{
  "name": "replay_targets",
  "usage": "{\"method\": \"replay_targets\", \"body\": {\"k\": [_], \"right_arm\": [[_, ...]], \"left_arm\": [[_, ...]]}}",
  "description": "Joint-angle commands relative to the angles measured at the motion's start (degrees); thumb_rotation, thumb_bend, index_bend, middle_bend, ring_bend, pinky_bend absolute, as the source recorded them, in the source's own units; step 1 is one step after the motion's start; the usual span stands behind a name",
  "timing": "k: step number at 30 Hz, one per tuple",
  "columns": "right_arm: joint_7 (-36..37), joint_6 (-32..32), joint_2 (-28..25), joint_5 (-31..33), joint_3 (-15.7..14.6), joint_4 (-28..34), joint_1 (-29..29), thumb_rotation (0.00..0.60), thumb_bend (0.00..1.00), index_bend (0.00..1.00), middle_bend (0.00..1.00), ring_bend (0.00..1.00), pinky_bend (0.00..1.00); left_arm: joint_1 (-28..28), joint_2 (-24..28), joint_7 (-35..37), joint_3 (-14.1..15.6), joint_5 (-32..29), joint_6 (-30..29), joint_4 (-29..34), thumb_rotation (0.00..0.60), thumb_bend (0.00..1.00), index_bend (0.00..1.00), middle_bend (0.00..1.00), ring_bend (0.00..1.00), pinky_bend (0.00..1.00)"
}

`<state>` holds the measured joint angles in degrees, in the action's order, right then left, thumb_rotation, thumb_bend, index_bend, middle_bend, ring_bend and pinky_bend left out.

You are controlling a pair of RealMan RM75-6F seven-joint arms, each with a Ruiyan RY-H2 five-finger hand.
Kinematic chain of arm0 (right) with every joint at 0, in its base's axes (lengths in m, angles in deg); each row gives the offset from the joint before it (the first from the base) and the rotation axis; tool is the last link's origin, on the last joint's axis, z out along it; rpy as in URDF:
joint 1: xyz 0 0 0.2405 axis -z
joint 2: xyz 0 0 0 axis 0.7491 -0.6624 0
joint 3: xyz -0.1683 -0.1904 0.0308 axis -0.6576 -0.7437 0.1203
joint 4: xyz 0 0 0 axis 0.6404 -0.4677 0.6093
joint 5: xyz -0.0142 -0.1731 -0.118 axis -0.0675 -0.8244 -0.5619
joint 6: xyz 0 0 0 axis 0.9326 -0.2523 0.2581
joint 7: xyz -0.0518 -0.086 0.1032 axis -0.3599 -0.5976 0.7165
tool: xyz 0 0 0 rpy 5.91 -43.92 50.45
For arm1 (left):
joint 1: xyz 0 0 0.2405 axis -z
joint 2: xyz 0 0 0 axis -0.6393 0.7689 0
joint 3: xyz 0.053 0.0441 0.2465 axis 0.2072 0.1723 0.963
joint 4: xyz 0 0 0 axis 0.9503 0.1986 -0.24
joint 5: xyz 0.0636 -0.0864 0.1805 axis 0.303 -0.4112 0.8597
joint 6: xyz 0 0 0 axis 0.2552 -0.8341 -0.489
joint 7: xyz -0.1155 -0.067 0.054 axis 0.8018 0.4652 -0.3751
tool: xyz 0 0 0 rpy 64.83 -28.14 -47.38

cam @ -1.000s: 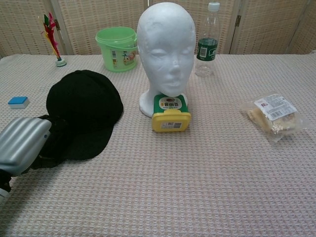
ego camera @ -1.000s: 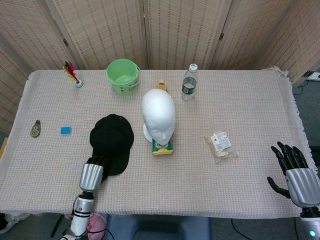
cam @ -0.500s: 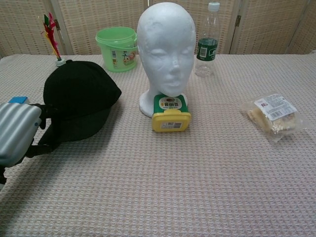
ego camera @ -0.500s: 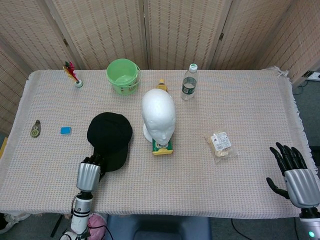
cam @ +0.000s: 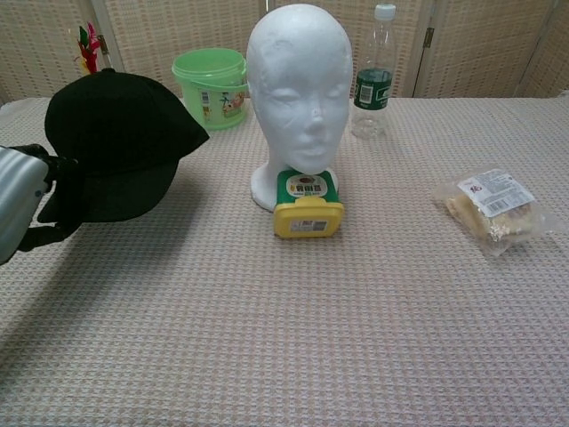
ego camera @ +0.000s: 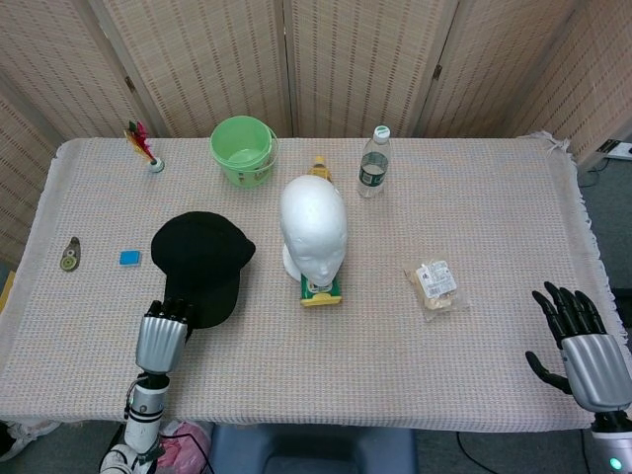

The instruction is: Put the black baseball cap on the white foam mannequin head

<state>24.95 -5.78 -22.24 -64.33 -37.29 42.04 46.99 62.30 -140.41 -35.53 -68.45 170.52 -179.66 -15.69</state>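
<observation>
My left hand (ego camera: 163,336) (cam: 20,209) grips the black baseball cap (ego camera: 200,265) (cam: 114,142) by its brim and holds it off the table, left of the white foam mannequin head (ego camera: 313,232) (cam: 298,98). The head stands upright at mid-table, facing me, and nothing is on it. At the table's near right edge my right hand (ego camera: 581,341) hovers with fingers spread, holding nothing; the chest view does not show it.
A yellow-lidded green jar (ego camera: 321,289) (cam: 308,205) lies against the head's base. Behind stand a green bucket (ego camera: 243,150) (cam: 211,87) and a water bottle (ego camera: 372,163) (cam: 372,76). A snack packet (ego camera: 435,284) (cam: 492,209) lies right. At left lie a shuttlecock toy (ego camera: 143,146), a blue block (ego camera: 129,258) and a small tag (ego camera: 70,255).
My left hand has lifted the cap off the table and carried it up and to the left. The right hand has stayed put.
</observation>
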Motion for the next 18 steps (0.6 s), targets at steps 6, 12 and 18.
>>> {"method": "replay_targets", "body": {"k": [6, 12, 18], "right_arm": [[-0.21, 0.13, 0.07, 0.13, 0.05, 0.0, -0.03, 0.6, 0.23, 0.0, 0.0, 0.0, 0.0], [-1.11, 0.47, 0.31, 0.26, 0.03, 0.07, -0.11, 0.6, 0.23, 0.0, 0.0, 0.0, 0.0], [-2.03, 0.89, 0.59, 0.77, 0.2, 0.17, -0.25, 0.6, 0.23, 0.0, 0.0, 0.0, 0.0]], "left_arm": [[1.27, 5.12, -3.91, -0.33, 0.4, -3.29, 5.24, 0.6, 0.47, 0.71, 0.72, 0.6, 0.74], [1.67, 11.84, -7.61, -1.26, 0.71, -5.12, 15.7, 0.6, 0.47, 0.71, 0.72, 0.6, 0.74], [1.13, 19.48, -11.39, -1.86, 0.34, -3.33, 27.7, 0.6, 0.47, 0.7, 0.72, 0.6, 0.74]]}}
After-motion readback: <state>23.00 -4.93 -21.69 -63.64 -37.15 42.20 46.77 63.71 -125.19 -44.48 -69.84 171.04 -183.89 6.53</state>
